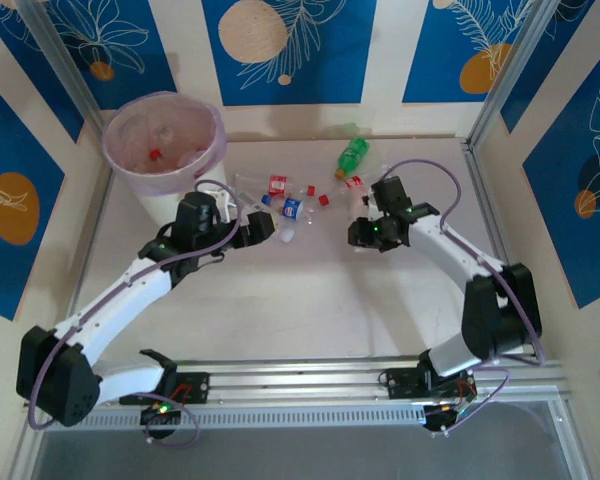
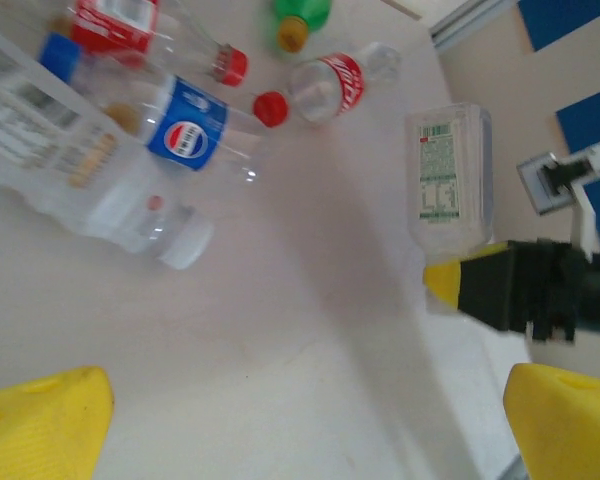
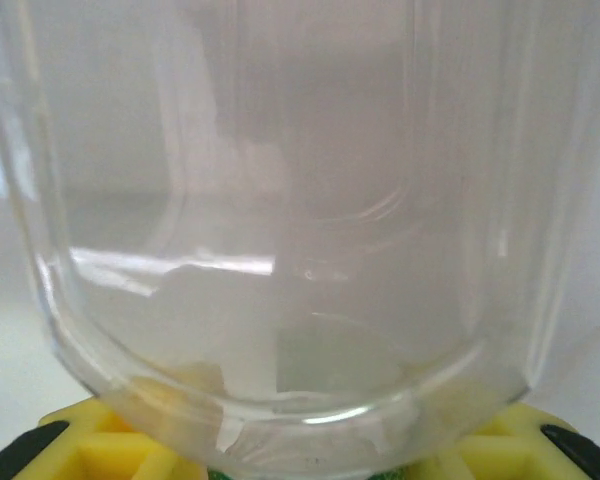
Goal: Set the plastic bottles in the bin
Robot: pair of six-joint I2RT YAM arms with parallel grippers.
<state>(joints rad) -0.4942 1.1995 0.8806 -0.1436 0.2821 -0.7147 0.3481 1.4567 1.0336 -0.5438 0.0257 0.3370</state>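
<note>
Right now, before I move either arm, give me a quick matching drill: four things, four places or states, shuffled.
1 left gripper
2 right gripper
3 green bottle
4 bin

A far-left corner of the table
B shut on a clear bottle
C open, holding nothing
D lying near the table's far edge

Pairs: 1-C, 2-B, 3-D, 4-A

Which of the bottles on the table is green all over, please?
The green bottle at the far side of the table; the others are clear, some with red or blue labels.
</note>
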